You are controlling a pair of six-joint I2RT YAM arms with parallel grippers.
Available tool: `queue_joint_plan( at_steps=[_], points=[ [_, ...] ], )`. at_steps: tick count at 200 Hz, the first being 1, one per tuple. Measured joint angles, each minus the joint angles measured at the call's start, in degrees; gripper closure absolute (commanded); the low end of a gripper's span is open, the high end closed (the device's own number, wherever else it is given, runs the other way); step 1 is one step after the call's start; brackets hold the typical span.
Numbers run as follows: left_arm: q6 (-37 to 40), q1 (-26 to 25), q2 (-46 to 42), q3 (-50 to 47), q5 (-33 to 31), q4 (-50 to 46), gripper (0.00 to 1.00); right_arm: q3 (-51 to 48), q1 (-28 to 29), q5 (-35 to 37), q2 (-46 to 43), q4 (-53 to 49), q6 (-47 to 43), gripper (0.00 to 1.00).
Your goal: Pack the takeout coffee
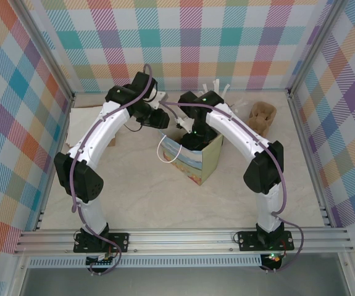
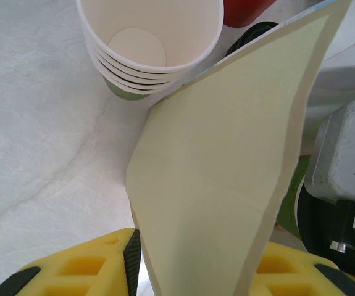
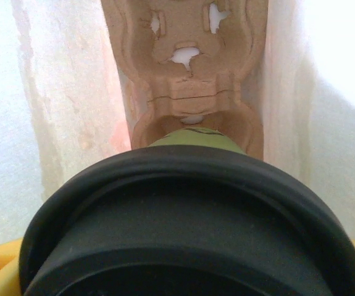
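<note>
From above, we see two white arms meet over one gift bag [image 1: 205, 161] that stands upright mid-table. It is boxy paper, pale green on its side and pastel-striped on its front, with a white loop handle [image 1: 165, 153]. The left gripper [image 1: 158, 117] sits at the bag's far left rim. The right gripper [image 1: 192, 139] reaches down into the bag's mouth. One brown moulded-pulp carrier [image 1: 262, 115] lies apart on the table [image 1: 134, 197], to the right.

In the left wrist view, the left gripper [image 2: 192, 265] has its yellow fingers [image 2: 84, 265] part open around a smooth, pale green panel of the gift bag [image 2: 226, 172], not gripping it. Beyond it stands one stack of lidless cups [image 2: 149, 43], conical and cream inside, with green showing low down. We count at least four nested rims. A grey housing [image 2: 350, 154] at the right reads "intel". The table [image 2: 35, 154] looks white and faintly veined.

In the right wrist view, the takeout coffee [image 3: 189, 228] is inside the bag, between its white walls. Its round, matte black lid [image 3: 189, 203] spans the right gripper [image 3: 183, 262], which is spread wide around it and holding it. A sliver of green cup wall [image 3: 196, 139] shows beneath. One fibrous brown pulp tray [image 3: 189, 92] lies below, the cup over its near pocket.
</note>
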Motion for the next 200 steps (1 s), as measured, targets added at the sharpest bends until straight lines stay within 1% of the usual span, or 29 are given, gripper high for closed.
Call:
queue_joint_plan(
  at_steps=[89, 200],
  points=[
    [-0.02, 0.0, -0.11, -0.02, 0.02, -0.02, 0.64, -2.69, -0.39, 0.68, 0.87, 1.81, -3.78, 0.17],
    [-0.02, 0.0, -0.11, -0.02, -0.02, -0.04, 0.64, -4.48, -0.76, 0.63, 1.01, 3.76, -4.42, 0.17]
  ],
)
